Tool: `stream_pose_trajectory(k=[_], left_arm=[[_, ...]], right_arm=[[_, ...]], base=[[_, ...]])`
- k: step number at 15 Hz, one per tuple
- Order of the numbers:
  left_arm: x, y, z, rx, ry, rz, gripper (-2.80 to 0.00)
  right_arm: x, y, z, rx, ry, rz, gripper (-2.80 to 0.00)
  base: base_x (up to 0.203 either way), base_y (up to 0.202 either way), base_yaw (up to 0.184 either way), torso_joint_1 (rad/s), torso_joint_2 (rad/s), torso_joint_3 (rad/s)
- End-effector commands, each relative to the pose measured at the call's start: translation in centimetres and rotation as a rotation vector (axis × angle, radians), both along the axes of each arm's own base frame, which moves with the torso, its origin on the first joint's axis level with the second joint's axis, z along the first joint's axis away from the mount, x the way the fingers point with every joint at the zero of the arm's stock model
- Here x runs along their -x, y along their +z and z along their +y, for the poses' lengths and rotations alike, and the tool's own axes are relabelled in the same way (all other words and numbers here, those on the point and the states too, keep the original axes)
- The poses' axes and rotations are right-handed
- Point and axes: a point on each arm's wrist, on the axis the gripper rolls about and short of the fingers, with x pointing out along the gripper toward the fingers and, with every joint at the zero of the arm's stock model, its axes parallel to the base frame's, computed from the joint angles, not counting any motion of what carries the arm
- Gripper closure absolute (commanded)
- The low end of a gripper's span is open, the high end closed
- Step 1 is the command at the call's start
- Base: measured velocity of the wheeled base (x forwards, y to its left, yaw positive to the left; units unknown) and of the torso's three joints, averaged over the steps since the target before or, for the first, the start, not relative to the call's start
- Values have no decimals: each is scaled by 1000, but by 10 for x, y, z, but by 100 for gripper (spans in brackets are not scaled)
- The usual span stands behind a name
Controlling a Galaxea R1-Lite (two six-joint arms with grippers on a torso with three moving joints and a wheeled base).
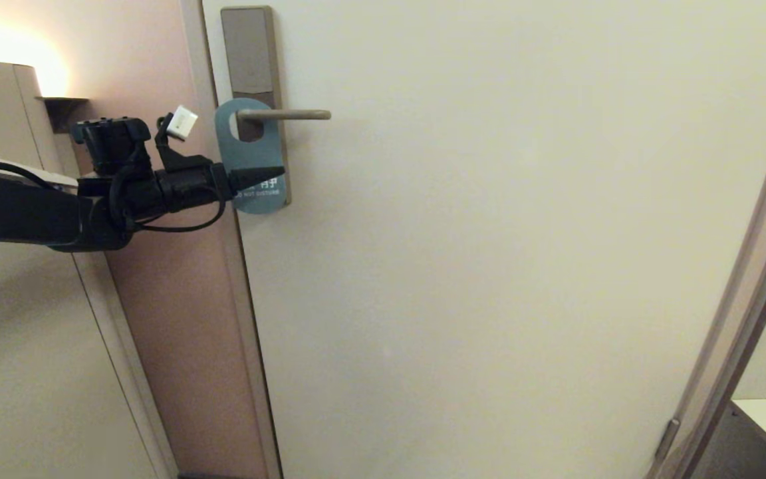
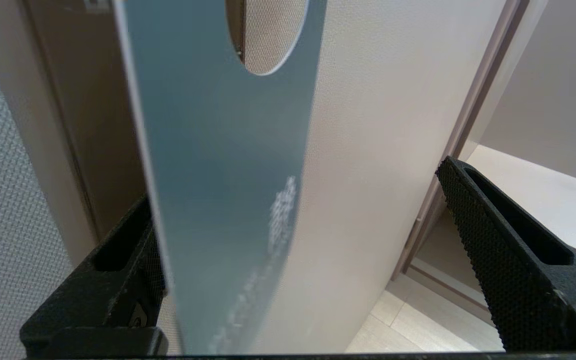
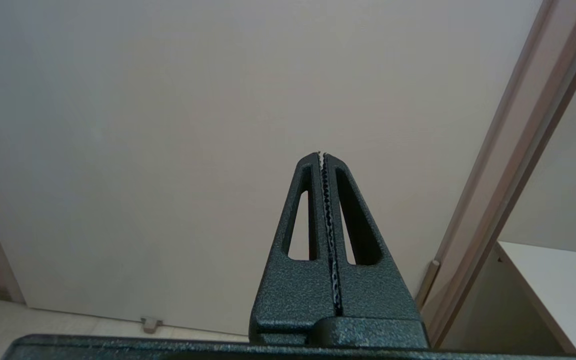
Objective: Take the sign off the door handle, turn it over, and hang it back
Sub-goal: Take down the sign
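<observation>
1. Blue card is what I am after: the sign (image 1: 250, 159) hangs by its oval hole on the door handle (image 1: 283, 115), flat against the pale door (image 1: 522, 266), its blue face outward and its lower part lying over the tall lock plate (image 1: 248, 50).
2. My left gripper (image 1: 270, 175) reaches in level from the door-frame side, jaws spread wide and holding nothing; in the left wrist view the sign (image 2: 218, 165) shows its broad blue face at a slant between my fingers (image 2: 508, 250), touching or just beside one and well apart from the other.
3. My right gripper (image 3: 322, 156) is parked low before the door, jaws pressed together, empty.
4. I judge this the first step, the grasp before lift-off; nothing is turned over yet.
5. Next I would need to close on the card's lower half, then slide the hole along the lever toward its free end.
6. Room: the door frame (image 1: 213, 219) crowds my wrist side, while the door past the lever's tip lies open for carrying the card off.
</observation>
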Motion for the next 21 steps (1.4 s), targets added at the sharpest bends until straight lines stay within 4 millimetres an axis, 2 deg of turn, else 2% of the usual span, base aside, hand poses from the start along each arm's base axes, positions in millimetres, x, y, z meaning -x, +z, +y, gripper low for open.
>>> stream_pose_trajectory(k=[1, 4, 5, 21], left_arm=[[0, 0, 2, 1, 1, -1, -280], [0, 0, 6, 0, 9, -3, -280], [0, 0, 7, 0, 11, -4, 0], [9, 17, 6, 9, 14, -31, 0]], right_arm=[[0, 0, 0, 1, 1, 0, 0], [0, 0, 0, 1, 1, 0, 0], [0, 0, 0, 1, 1, 0, 0], [0, 0, 0, 1, 1, 0, 0]], base=[[0, 0, 0, 0, 0, 0], [0, 0, 0, 0, 0, 0], [0, 0, 0, 0, 0, 0], [0, 0, 0, 0, 0, 0]])
